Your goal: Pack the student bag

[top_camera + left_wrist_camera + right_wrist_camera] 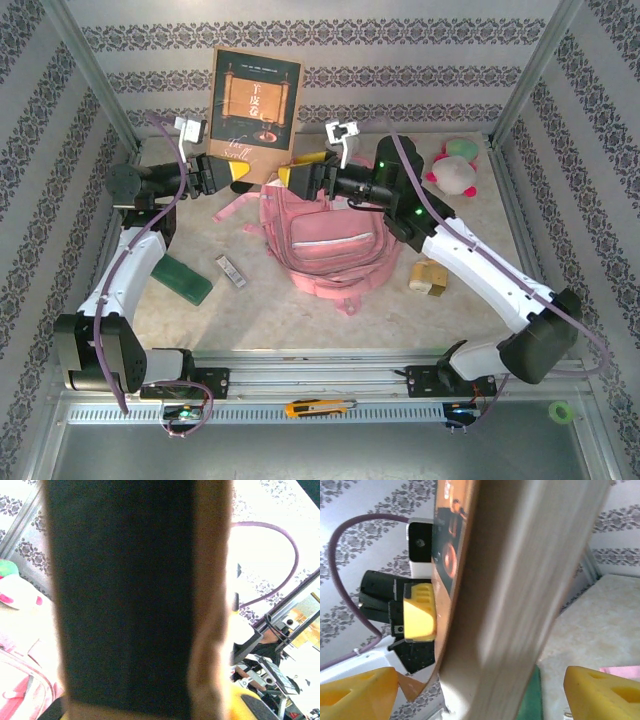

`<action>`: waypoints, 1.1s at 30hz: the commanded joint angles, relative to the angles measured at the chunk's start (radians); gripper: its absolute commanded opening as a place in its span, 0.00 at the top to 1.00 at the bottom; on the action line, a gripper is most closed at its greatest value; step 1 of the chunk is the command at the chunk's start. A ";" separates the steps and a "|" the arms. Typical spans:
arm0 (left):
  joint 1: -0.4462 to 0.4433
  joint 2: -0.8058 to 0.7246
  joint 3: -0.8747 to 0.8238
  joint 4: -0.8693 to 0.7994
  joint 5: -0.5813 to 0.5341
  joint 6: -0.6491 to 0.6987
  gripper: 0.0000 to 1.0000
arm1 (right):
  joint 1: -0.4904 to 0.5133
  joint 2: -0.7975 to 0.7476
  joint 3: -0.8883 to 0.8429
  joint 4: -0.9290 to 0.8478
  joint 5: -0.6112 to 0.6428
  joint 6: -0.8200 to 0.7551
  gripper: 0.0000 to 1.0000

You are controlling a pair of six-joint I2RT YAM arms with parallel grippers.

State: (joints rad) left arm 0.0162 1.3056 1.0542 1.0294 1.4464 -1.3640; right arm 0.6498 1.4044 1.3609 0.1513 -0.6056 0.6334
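Observation:
The pink student bag lies in the middle of the table, with its corner in the left wrist view. A brown book stands upright above the bag's far left side. My left gripper is shut on the book's lower left edge, and the dark cover covers most of the left wrist view. My right gripper is open at the book's lower right corner. In the right wrist view the page edge passes between its yellow fingers without touching them.
A pink-and-white plush toy sits at the back right. A green flat object and a small silver item lie left of the bag, a tan block to its right. A box cutter rests on the front rail.

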 commanded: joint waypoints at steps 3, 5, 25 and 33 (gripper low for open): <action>-0.016 -0.021 0.013 -0.048 0.005 0.120 1.00 | -0.025 0.047 0.071 0.084 -0.114 0.047 0.11; -0.016 -0.032 0.006 -0.164 -0.020 0.219 1.00 | -0.039 0.025 0.037 0.086 -0.076 0.065 0.10; -0.085 -0.049 0.005 -0.078 -0.020 0.159 1.00 | -0.043 0.106 0.070 0.099 -0.061 0.138 0.09; -0.091 -0.034 -0.025 -0.081 -0.026 0.172 1.00 | -0.041 0.091 0.007 0.352 -0.267 0.231 0.31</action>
State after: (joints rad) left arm -0.0601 1.2984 1.0348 0.8703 1.4395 -1.2304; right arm 0.5983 1.5124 1.3739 0.3599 -0.7532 0.8318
